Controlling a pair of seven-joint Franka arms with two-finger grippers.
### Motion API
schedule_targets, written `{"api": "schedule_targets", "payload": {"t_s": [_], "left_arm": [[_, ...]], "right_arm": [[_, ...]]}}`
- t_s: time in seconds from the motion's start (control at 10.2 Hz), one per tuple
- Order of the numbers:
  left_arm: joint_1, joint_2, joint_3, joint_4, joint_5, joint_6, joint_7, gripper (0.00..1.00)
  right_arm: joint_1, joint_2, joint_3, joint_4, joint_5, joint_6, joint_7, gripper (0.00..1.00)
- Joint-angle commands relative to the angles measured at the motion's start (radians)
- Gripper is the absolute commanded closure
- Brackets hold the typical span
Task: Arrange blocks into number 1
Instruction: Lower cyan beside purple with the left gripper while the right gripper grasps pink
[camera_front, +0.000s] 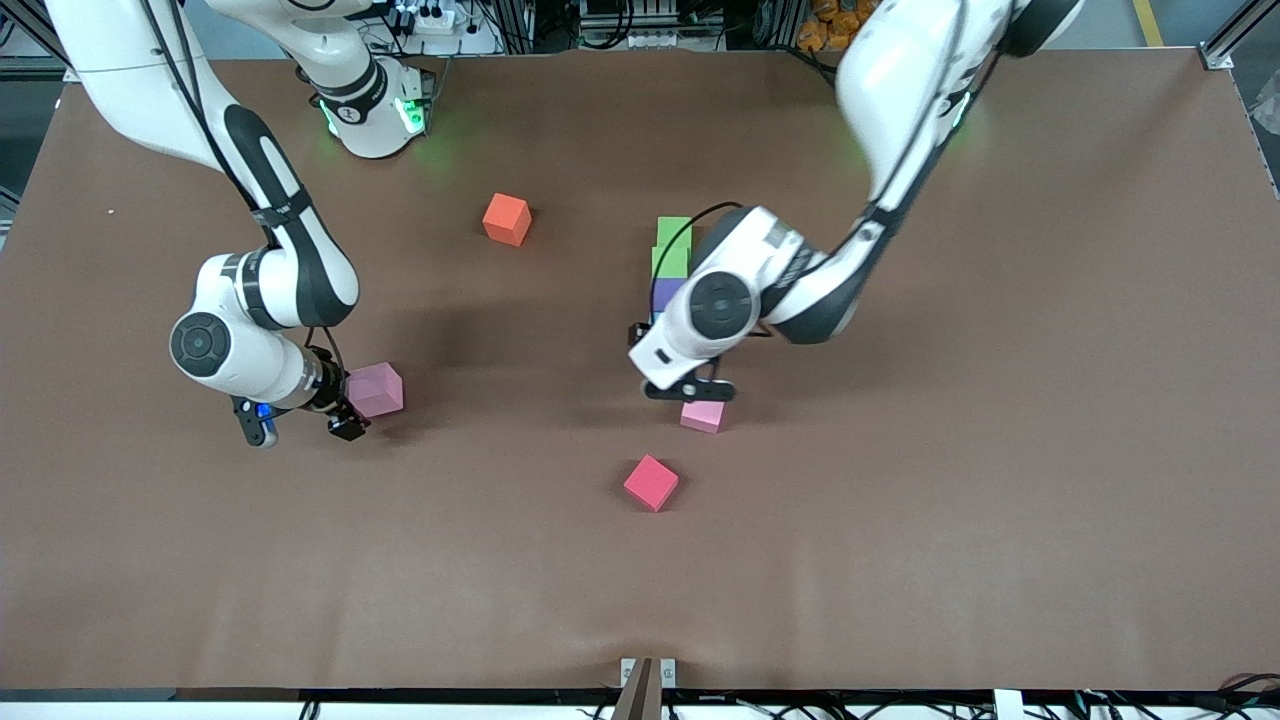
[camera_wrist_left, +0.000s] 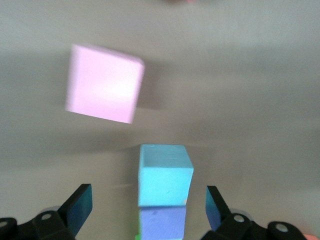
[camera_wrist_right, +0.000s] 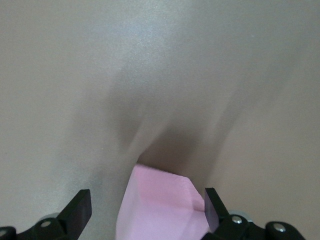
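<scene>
Now the left tool (camera_wrist_left: 149, 210) hangs with fingers apart over the light blue foam cube (camera_wrist_left: 165, 175) ending the green-purple row; the right tool (camera_wrist_right: 145, 210), fingers apart, straddles a pink foam cube (camera_wrist_right: 160, 207) on the brown worktop (camera_front: 900, 500).

Left arm (camera_front: 800, 290) overhangs block column (camera_front: 673, 262); table (camera_front: 1000, 450) elsewhere open.

Robotics lab, brown-covered table (camera_front: 1000, 450), aluminium framing (camera_front: 1225, 45), cable clutter (camera_front: 440, 20)

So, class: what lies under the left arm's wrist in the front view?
The block column runs under it: two green blocks and a purple block show. The wrist covers the light blue block, which the left wrist view shows between the left gripper's open jaws.
</scene>
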Motion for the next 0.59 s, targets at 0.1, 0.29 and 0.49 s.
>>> {"api": "schedule_targets", "payload": {"t_s": [0.1, 0.29, 0.49], "left_arm": [[0.139, -0.160, 0.000, -0.035, 0.023, -0.091, -0.019, 0.00], [0.158, -0.200, 0.108, -0.035, 0.024, -0.141, -0.009, 0.00], [0.226, -0.247, 0.139, -0.035, 0.035, -0.181, 0.001, 0.00]], "right_arm": [[0.010, -0.047, -0.005, -0.027, 0.013, -0.039, 0.018, 0.00], [0.008, -0.027, -0.003, -0.030, 0.016, -0.030, 0.019, 0.00], [-0.002, -0.024, -0.003, -0.029, 0.072, -0.029, 0.024, 0.00]]}}
